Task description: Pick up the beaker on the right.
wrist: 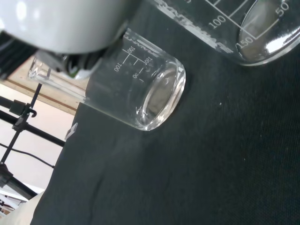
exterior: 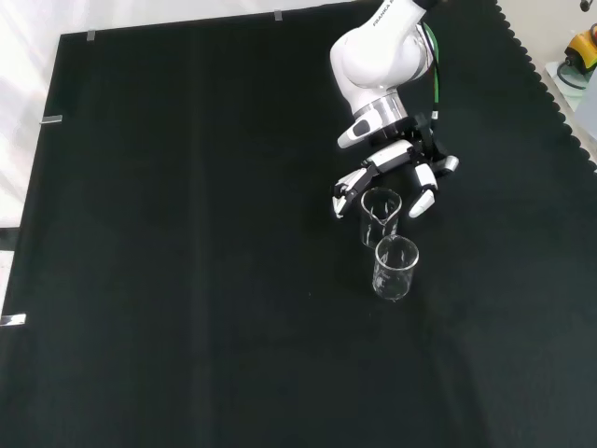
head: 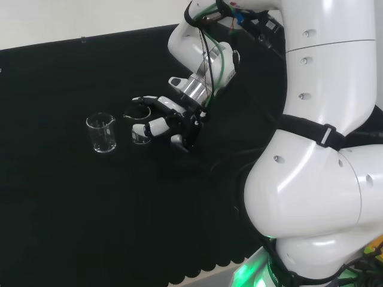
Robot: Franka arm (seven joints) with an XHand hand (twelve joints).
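Two clear glass beakers stand upright on the black cloth. In the head view the right beaker [head: 141, 124] sits between the fingers of my hand [head: 179, 119], and the left beaker [head: 102, 133] stands free beside it. In the front view the hand [exterior: 396, 161] comes from above and straddles the farther beaker [exterior: 380, 215]; the nearer beaker [exterior: 395, 267] stands just below it. The fingers [exterior: 347, 200] are spread on both sides of the glass with a gap showing. The wrist view shows the close beaker [wrist: 253, 28], the other beaker [wrist: 140, 91] and a blurred white part of the hand [wrist: 70, 23].
The arm's big white links [head: 323, 149] stand at the right of the head view. The scalloped cloth edge [exterior: 550, 84] runs at the front view's upper right. Bare black cloth [exterior: 187, 233] spreads left of the beakers in the front view.
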